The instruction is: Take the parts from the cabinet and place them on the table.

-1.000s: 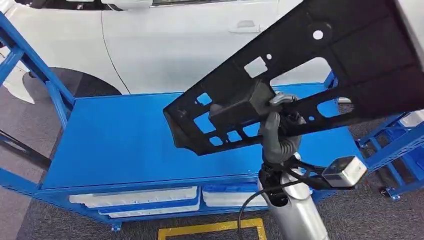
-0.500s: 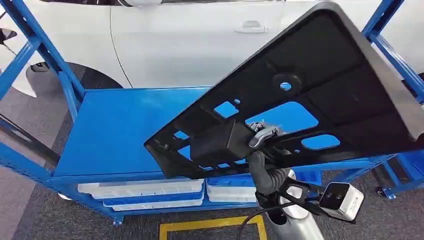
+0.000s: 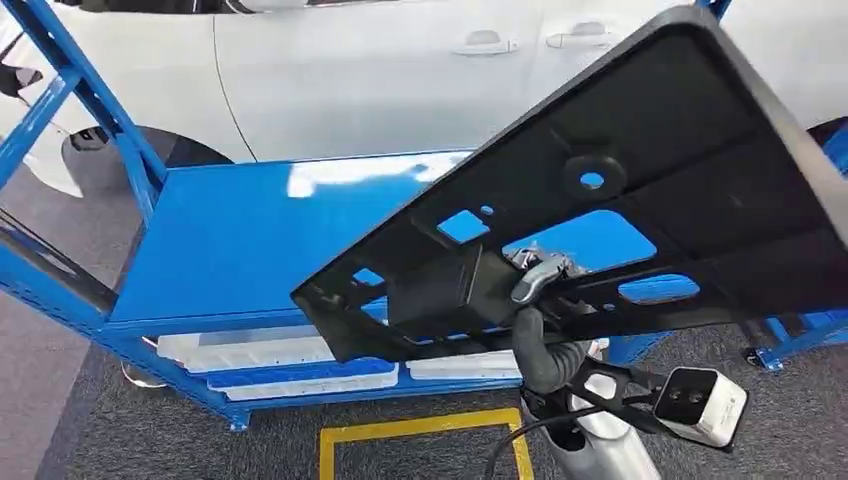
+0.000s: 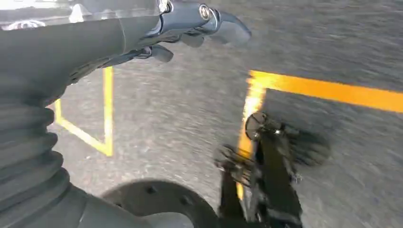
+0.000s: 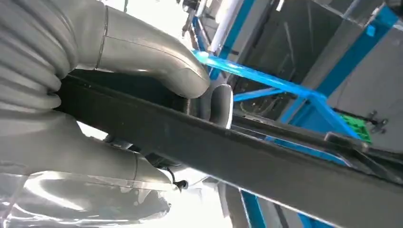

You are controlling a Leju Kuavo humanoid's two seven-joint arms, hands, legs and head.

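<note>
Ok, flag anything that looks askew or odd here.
The black panel is tilted steeply above the blue table, held near its lower edge by the right hand alone, so most of it overhangs unsupported. Nothing looks damaged.

a large black plastic panel (image 3: 640,200) with cut-out holes, tilted up toward the right, gripped at its lower edge above the blue table (image 3: 240,250)

The right hand (image 5: 142,90), grey with a ribbed cover and a thick thumb, grips the edge of a long flat black plastic panel (image 5: 247,166) that runs slantwise across the view. Beyond it stand bright blue metal frame bars (image 5: 328,85), with a small green patch (image 5: 359,128) near them.
</note>
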